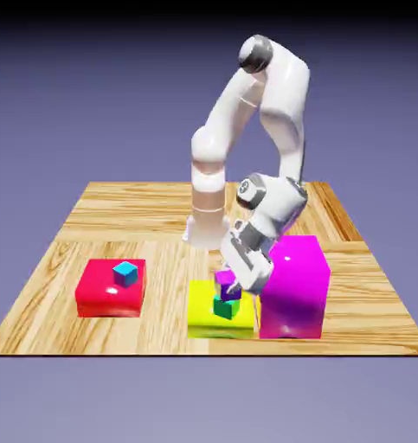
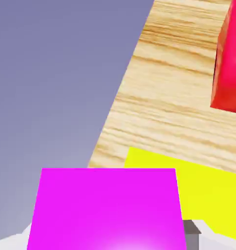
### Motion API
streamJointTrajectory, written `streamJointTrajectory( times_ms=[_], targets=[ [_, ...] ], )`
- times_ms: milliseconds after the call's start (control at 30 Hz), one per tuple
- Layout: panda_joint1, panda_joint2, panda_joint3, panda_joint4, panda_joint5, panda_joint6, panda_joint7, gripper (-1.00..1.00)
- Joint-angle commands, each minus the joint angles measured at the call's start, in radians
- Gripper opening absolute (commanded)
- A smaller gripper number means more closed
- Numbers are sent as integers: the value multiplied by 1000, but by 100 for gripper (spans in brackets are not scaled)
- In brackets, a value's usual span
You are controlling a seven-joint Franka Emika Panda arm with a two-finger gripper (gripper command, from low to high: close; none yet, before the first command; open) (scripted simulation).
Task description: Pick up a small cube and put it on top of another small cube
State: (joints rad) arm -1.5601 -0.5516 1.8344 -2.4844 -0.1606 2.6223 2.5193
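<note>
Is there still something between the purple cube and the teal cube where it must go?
Nothing visible stands between them. In the exterior view the purple cube sits on the green cube, on the yellow block, with the gripper around it.

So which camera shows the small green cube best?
The exterior view: the small green cube shows on the yellow block, with the purple cube on top. In the hand view, the purple cube fills the bottom and hides the green one.
</note>
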Motion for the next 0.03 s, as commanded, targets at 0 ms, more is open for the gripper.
streamJointTrajectory(
  times_ms=[0],
  targets=[
    [36, 10, -32, 3, -6, -22, 2, 100]
  ],
)
